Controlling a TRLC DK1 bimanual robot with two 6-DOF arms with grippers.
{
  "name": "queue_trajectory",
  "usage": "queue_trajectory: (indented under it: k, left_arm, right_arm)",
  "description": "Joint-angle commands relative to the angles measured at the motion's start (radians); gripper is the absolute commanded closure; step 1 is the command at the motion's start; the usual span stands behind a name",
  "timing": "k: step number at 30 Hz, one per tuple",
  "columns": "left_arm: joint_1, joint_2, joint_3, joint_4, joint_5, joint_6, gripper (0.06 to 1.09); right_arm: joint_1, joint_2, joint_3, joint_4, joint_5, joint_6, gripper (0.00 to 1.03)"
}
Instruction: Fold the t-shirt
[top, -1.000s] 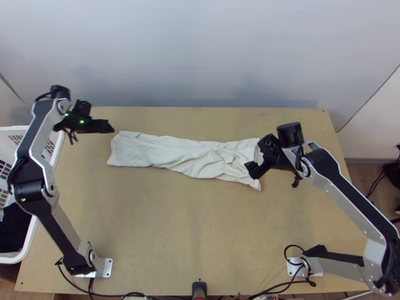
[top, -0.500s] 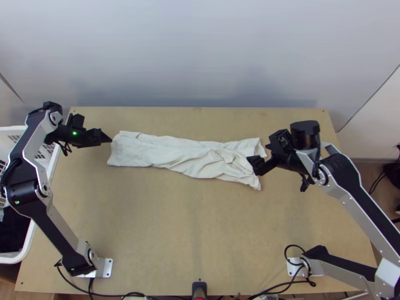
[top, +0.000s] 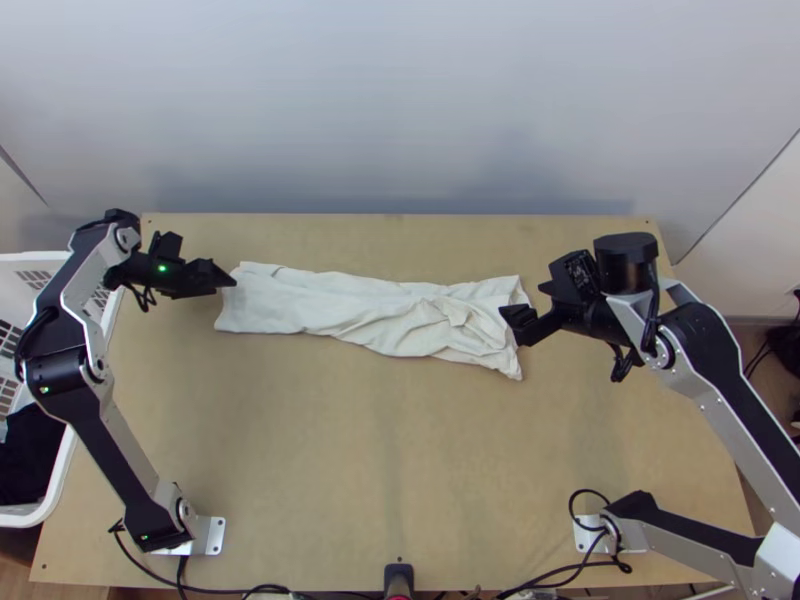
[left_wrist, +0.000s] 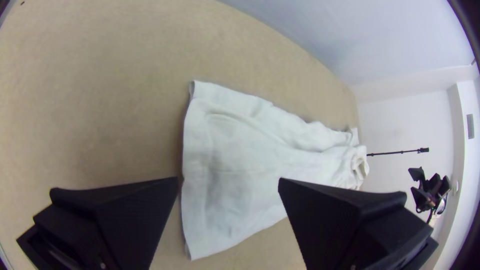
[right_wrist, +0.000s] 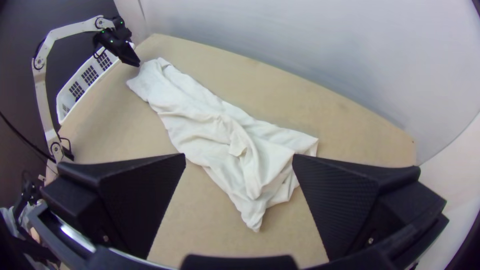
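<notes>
From above, the white t-shirt (top: 370, 305) lay across the surface (top: 300, 450) in a long, rumpled strip. The left hand (top: 208, 262) was at one end, the right hand (top: 521, 298) at the other, each hiding a bit of edge; I couldn't tell whether either touched it. In the left wrist view, the left hand (left_wrist: 228, 178) had its fingers apart, one covering some cloth. In the right wrist view, the right hand's (right_wrist: 239, 157) fingers stood wide apart, the shirt's crumpled end between and beyond them.

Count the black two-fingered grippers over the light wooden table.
2. In the top view, the left gripper is at the left end of the long white cloth t-shirt, the right gripper by its right end.
</notes>
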Motion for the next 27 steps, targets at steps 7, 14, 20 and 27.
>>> queue_trajectory:
  k: [7, 14, 20, 27]
  left_arm:
    - [-0.058, 0.054, 0.056, -0.032, 0.020, -0.018, 0.12]
    - [-0.049, 0.037, 0.056, -0.036, 0.015, -0.001, 0.12]
    - [0.012, -0.005, 0.053, -0.064, 0.012, 0.054, 0.12]
    - [0.020, -0.003, 0.019, -0.059, -0.011, 0.082, 0.12]
  right_arm:
    - [-0.007, -0.004, 0.010, -0.028, -0.001, 0.006, 0.03]
    - [-0.004, -0.004, 0.010, -0.039, -0.001, 0.005, 0.03]
    - [-0.001, -0.006, -0.004, -0.040, -0.001, 0.003, 0.03]
    - [0.005, 0.006, -0.006, -0.029, -0.002, 0.008, 0.03]
